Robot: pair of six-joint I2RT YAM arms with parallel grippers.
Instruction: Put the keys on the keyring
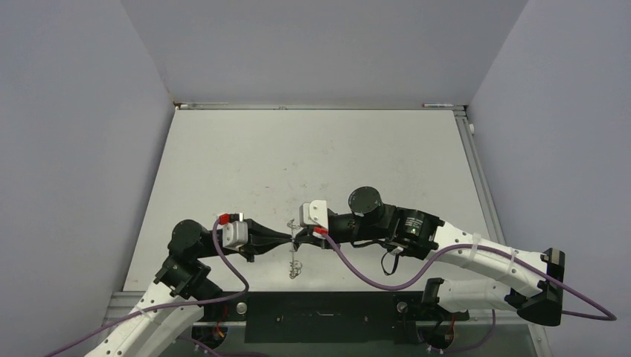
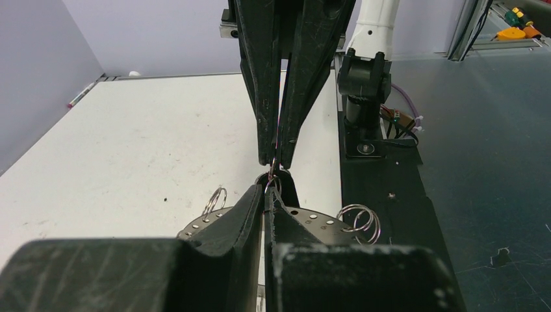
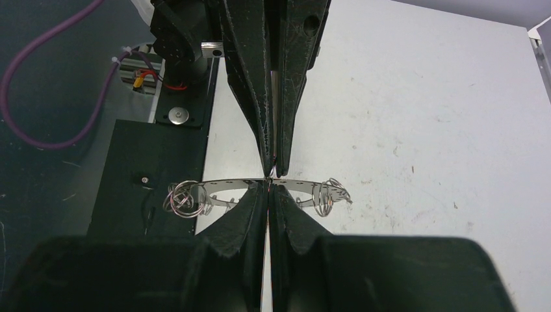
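The keyring (image 1: 295, 266) is a flat grey perforated ring with wire loops on its rim, near the table's front edge. My two grippers meet tip to tip just above it. The left gripper (image 1: 289, 238) is shut, and in the left wrist view its tips (image 2: 268, 190) pinch a small wire loop (image 2: 273, 177) on the ring's rim (image 2: 318, 218). The right gripper (image 1: 299, 238) is shut on the same loop from the other side (image 2: 276, 161). In the right wrist view the ring (image 3: 224, 184) shows edge-on behind my right gripper (image 3: 268, 187). The keys are out of view.
Loose wire loops hang at both ends of the ring (image 3: 182, 198) (image 3: 327, 195). The black base plate (image 1: 320, 316) runs along the near edge under the arms. Purple cables (image 1: 372, 271) trail by both wrists. Grey walls close in the table on three sides.
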